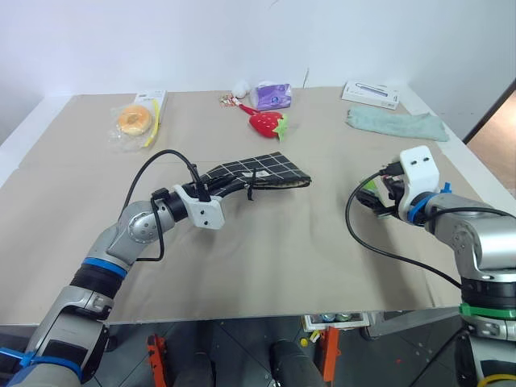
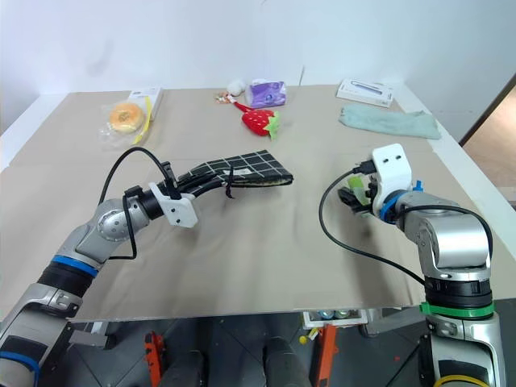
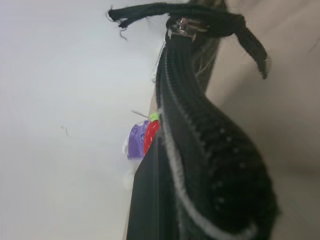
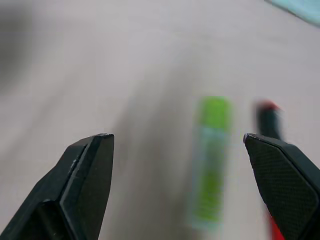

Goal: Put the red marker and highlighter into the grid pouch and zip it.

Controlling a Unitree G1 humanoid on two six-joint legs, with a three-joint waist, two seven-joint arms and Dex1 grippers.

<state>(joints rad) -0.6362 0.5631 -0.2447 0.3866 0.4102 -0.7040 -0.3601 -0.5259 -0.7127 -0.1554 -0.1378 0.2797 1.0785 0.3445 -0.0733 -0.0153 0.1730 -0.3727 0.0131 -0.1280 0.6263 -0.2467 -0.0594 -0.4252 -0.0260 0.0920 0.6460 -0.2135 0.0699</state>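
One container mattered: the grid pouch (image 1: 256,172) was pinched at one end by the left gripper (image 1: 225,189), its jaws pressed together on the fabric, so the pouch hung raised above the table (image 1: 282,242). Whether anything lay inside could not be told. The right gripper (image 4: 177,150) had its jaws spread wide over the highlighter (image 4: 210,160) and the red marker (image 4: 267,117), lying side by side on the table. Beyond the pouch sat a strawberry plush (image 1: 268,122) and a teal cloth (image 1: 395,123).
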